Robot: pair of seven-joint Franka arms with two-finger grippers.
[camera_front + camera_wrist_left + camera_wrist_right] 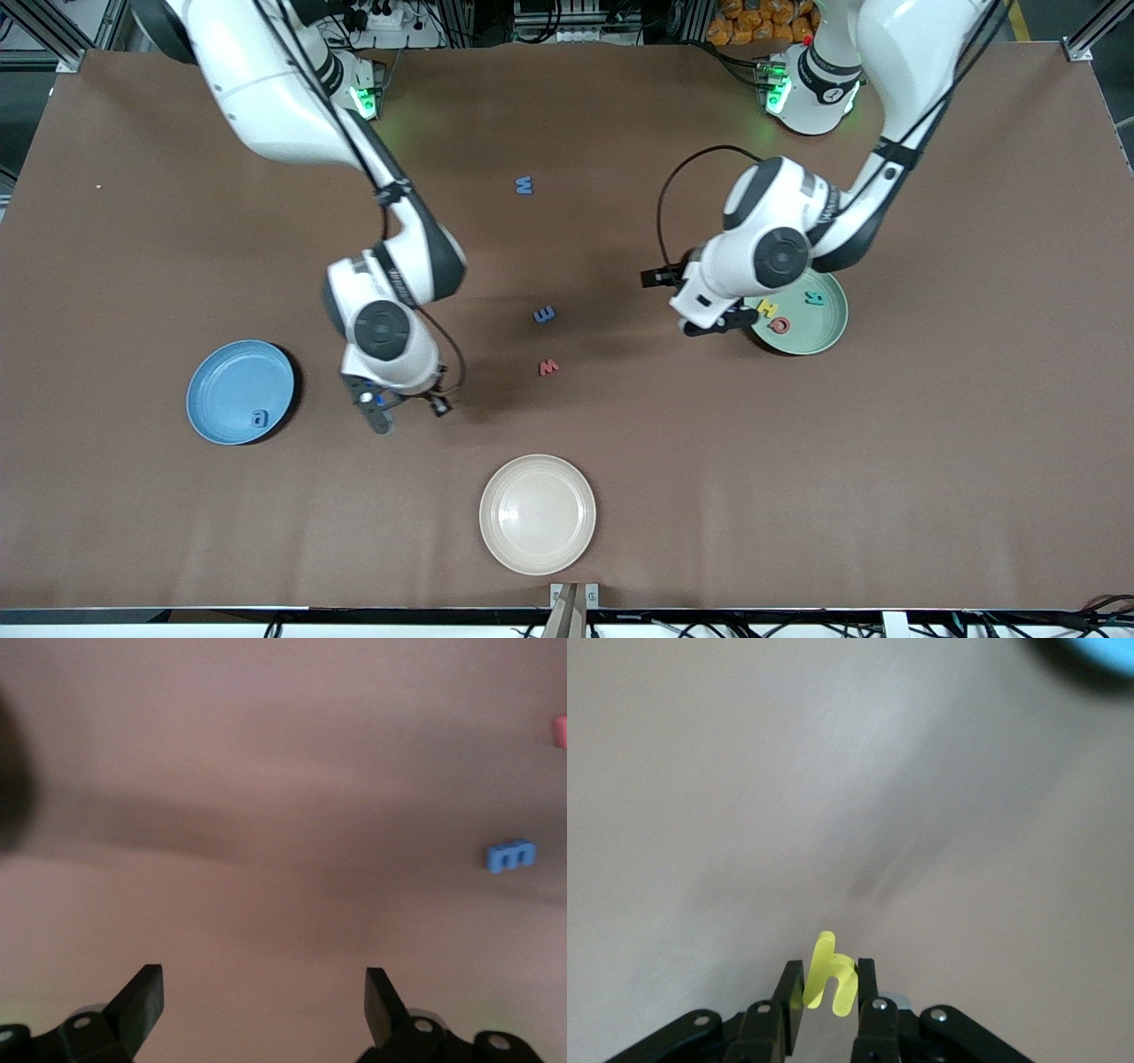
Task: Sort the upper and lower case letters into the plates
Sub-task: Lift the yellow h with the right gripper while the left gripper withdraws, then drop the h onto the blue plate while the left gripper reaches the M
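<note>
On the brown worktop (930,461) I see the blue round plate (240,392) toward the right arm's end and the mint green round plate (819,332) toward the left arm's. My right end effector (829,985), over bare worktop beside the blue plate, pinches a small yellow lowercase foam letter h (830,974), seen only in its wrist view. It looks light and stiff, so I judge an edge grip suits. My left end effector (264,1001) gapes wide beside the green plate.

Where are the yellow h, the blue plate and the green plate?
yellow h (831,979): right wrist view, on its stem between the right claw's fingers.
blue plate (232,390): front view, on its bare middle.
green plate (819,332): front view, on its bare floor.
</note>
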